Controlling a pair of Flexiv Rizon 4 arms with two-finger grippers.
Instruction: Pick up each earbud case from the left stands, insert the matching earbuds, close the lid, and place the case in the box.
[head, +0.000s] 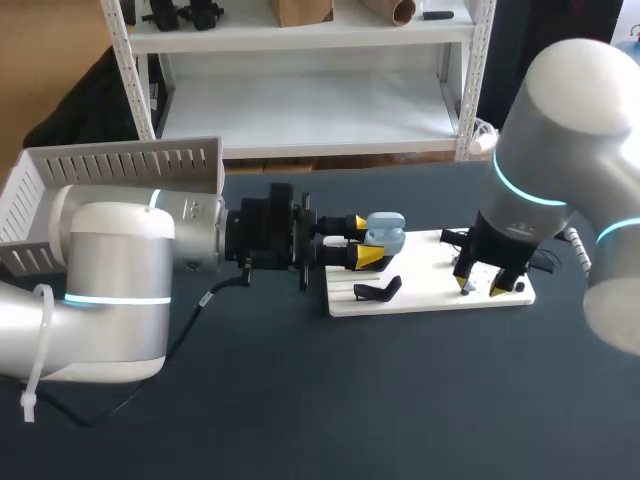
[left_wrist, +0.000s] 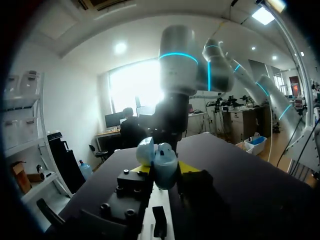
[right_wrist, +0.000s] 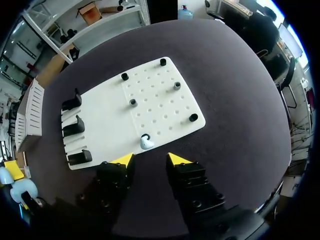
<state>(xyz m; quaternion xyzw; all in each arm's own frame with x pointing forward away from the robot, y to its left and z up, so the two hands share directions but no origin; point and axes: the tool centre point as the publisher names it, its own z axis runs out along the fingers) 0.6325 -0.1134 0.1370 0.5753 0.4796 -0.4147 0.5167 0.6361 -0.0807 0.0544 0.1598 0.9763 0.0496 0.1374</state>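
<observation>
A light blue earbud case (head: 386, 234), lid open, is held above the left end of the white board (head: 430, 297). My left gripper (head: 362, 245) is shut on the earbud case (left_wrist: 160, 161) from both sides, its yellow tips (left_wrist: 188, 167) flanking the body. My right gripper (head: 480, 287) hangs open over the board's right part with nothing between its fingers. In the right wrist view a pale blue earbud (right_wrist: 146, 142) sits in a holder on the board (right_wrist: 107, 117), just ahead of the right gripper (right_wrist: 150, 160). The held case (right_wrist: 22, 190) shows off to the side there.
Three black case stands (right_wrist: 74, 126) line one end of the board; one stand (head: 378, 290) shows below the held case. Several black pegs (right_wrist: 177, 85) stud the perforated half. A white slatted box (head: 110, 170) stands at the table's back left. Dark tabletop (head: 400, 400) surrounds the board.
</observation>
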